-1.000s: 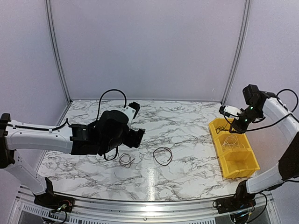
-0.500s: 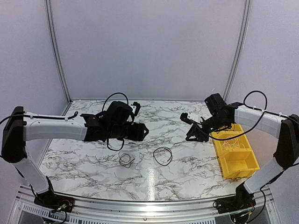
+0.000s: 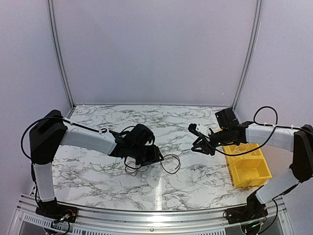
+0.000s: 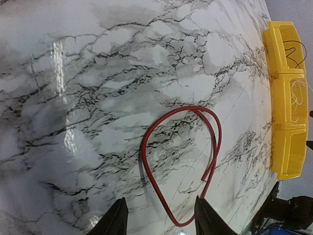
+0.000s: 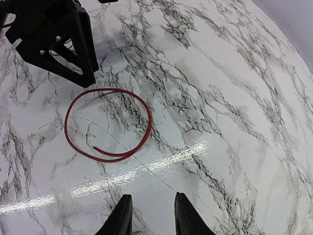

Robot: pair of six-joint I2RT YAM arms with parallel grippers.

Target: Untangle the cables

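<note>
– Between your left gripper's fingers, what do you see?
– Nothing gripped: they stand parted over the near end of the red cable, one loop lying flat on the marble table.
– And your right gripper?
– Parted as well, empty, hovering near that same loop. Beside your left gripper lies a small dark cable tangle; thin wires sit in the yellow bin.

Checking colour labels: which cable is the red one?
The single open loop on the table just ahead of the left gripper. The bunch under the left arm looks dark; those in the yellow bin are black and white.
</note>
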